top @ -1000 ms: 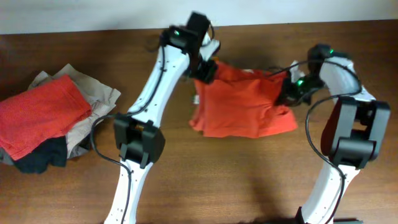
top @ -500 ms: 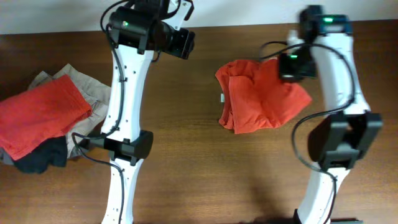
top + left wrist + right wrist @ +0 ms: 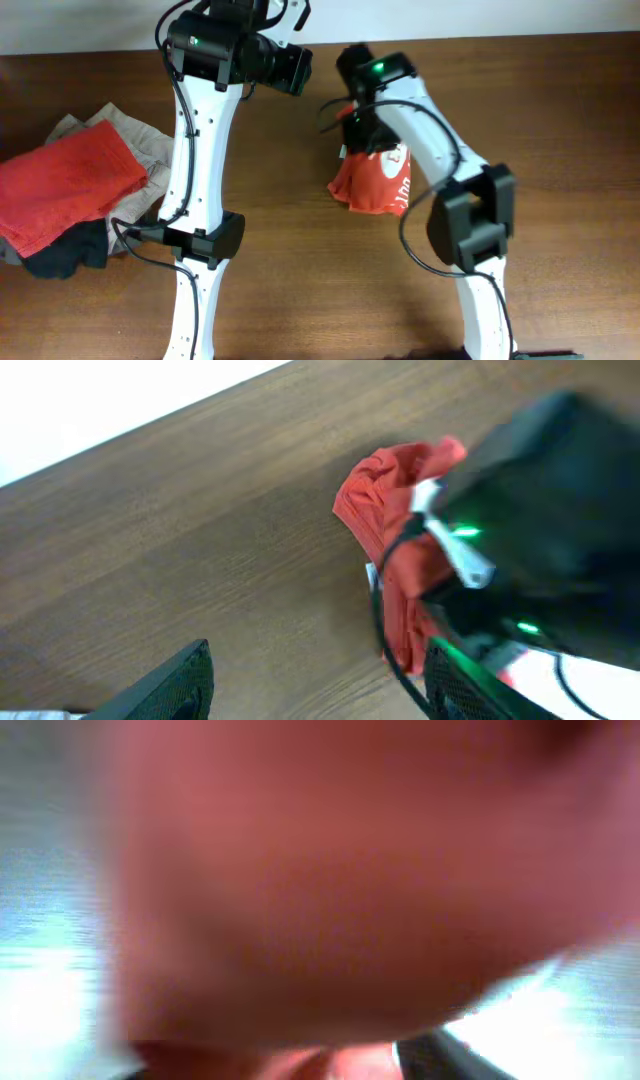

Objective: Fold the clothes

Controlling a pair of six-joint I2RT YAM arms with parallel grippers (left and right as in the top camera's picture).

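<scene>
Since the earlier frame the orange-red T-shirt has shifted leftward and drawn into a tighter lump, white lettering now showing on its right side. It lies about midway between the left and right edges of the table, nearer the back edge.

The right gripper has swung in from the right and sits at the lump's upper left. Its wrist view is filled with blurred red cloth, so I cannot tell how its jaws stand.

The left gripper hangs raised near the back edge, fingers spread with nothing between them, the shirt well ahead of it.

By the left edge lies a pile: a red shirt over a beige garment and a dark garment.
</scene>
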